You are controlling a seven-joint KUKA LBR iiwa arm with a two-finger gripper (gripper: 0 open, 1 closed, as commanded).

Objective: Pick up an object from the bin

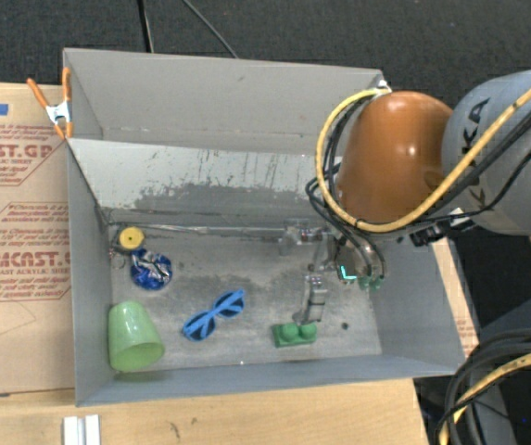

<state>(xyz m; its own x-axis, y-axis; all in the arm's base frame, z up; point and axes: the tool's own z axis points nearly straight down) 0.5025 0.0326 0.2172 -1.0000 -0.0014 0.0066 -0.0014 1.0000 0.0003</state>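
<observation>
My gripper [311, 310] hangs low in the bin's front right part, below the orange cover. Its tip is just above and slightly right of a small green block-like thing [294, 334] that lies on the bin floor near the front wall. Whether it touches the green thing cannot be made out. A pair of blue toy sunglasses [214, 315] lies to the left of that, apart from the gripper.
A light green cup [132, 337] lies on its side in the front left corner. Behind it rest a blue and white ball-like thing [150, 271] and a small yellow round piece [132, 239]. The arm fills the bin's right side.
</observation>
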